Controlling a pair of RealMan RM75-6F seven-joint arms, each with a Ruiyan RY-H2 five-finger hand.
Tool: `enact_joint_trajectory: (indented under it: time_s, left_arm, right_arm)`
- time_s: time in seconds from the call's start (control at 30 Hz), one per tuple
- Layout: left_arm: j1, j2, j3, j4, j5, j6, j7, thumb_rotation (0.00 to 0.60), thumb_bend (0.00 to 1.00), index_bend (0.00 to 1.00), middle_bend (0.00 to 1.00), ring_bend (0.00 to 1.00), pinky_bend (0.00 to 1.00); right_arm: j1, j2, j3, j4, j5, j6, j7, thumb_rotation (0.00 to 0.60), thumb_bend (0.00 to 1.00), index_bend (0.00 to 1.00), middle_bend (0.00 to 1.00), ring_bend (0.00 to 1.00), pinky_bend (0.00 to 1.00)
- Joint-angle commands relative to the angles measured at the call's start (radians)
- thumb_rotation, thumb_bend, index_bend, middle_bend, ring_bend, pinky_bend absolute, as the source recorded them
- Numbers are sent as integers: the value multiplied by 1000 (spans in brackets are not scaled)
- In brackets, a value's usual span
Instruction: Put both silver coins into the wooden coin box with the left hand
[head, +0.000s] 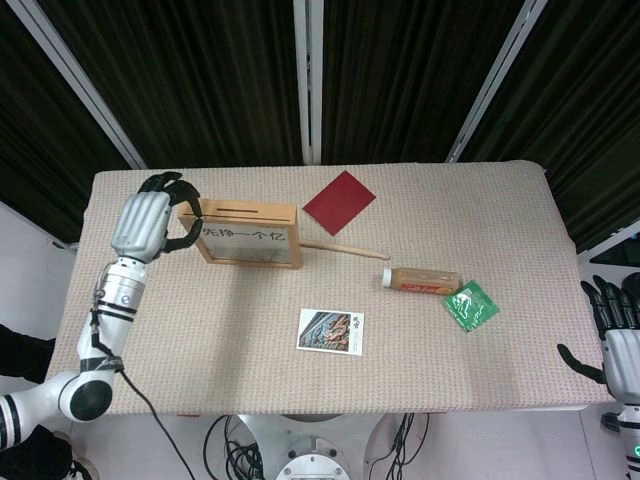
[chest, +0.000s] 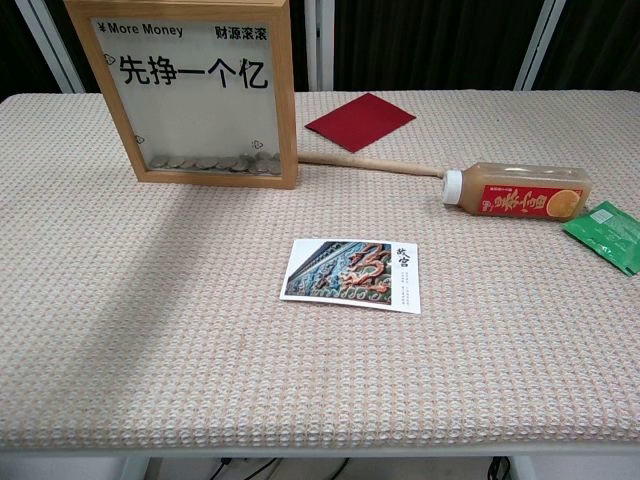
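The wooden coin box (head: 240, 235) stands upright at the back left of the table, with a slot (head: 235, 209) in its top edge. Several coins (chest: 210, 162) lie at its bottom behind the clear front (chest: 200, 95). My left hand (head: 150, 215) hovers by the box's left top corner, fingers curled and thumb meeting a finger in a pinch. The silver coin in that pinch is too small to make out. My right hand (head: 620, 335) hangs off the table's right edge, fingers spread, holding nothing. The chest view shows neither hand.
A red card (head: 339, 201) lies behind the box and a wooden stick (head: 345, 248) to its right. A drink bottle (head: 422, 280) lies on its side beside a green packet (head: 470, 305). A postcard (head: 331, 330) lies at the front middle.
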Motion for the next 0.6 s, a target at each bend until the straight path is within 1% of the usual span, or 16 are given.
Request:
enact_joint_trajectory:
  time_s: [0.03, 0.23, 0.5, 0.6]
  left_arm:
    - [-110, -20, -29, 26, -140, -49, 68, 600, 461, 637, 339, 140, 167]
    - [-174, -69, -1, 85, -197, -36, 114, 600, 461, 638, 339, 140, 167]
    - [-211, -103, 15, 117, -262, -27, 120, 600, 460, 640, 337, 139, 167]
    - [-223, -110, 23, 127, -268, -24, 122, 600, 461, 640, 336, 140, 167]
  right_arm:
    - [2, -2, 1, 5, 4, -5, 5, 600, 148, 0, 0, 0, 0]
    - [4, -4, 3, 18, 10, -12, 15, 600, 148, 0, 0, 0, 0]
    - [8, -8, 1, 29, 24, -33, 28, 600, 148, 0, 0, 0, 0]
    - [9, -9, 1, 32, 26, -37, 31, 600, 148, 0, 0, 0, 0]
